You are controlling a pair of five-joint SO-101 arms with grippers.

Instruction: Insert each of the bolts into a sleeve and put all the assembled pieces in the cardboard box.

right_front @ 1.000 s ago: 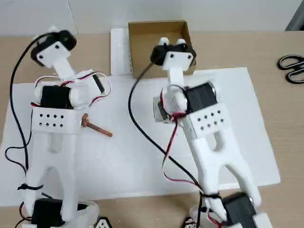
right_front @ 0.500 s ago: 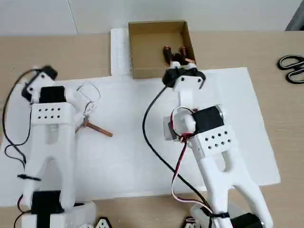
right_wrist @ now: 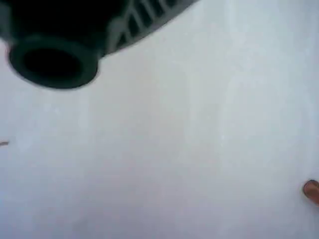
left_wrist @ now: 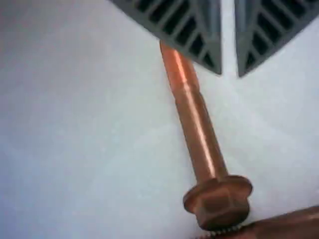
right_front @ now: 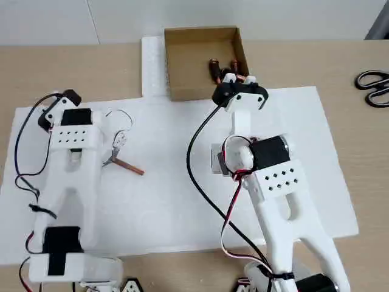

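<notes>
High view: both arms over a white sheet (right_front: 182,201) on the counter (right_front: 340,61).
Left tool: my left tool (left_wrist: 229,69) hangs right over the loose bolt (left_wrist: 199,139). Its fingers (left_wrist: 189,25) are a narrow gap apart with nothing between them, and the bolt tip sits under one.
Bolt: lies flat on the sheet, flanged head at the end away from the tool. A second copper piece (left_wrist: 284,224) touches the head; can't tell what it is.
Right tool: my right tool (right_front: 239,80) is over the bare white sheet, well short of the cardboard box (right_front: 194,42). Apart or together, cannot tell.
Box contents: copper pieces (right_front: 223,68) bunched in the near right corner. Count unclear.
Done: my guess, most pieces boxed.
Left: the bolt under the left tool needs a sleeve, then the box.
Other: scissors (right_front: 374,85) well off from the right tool.
</notes>
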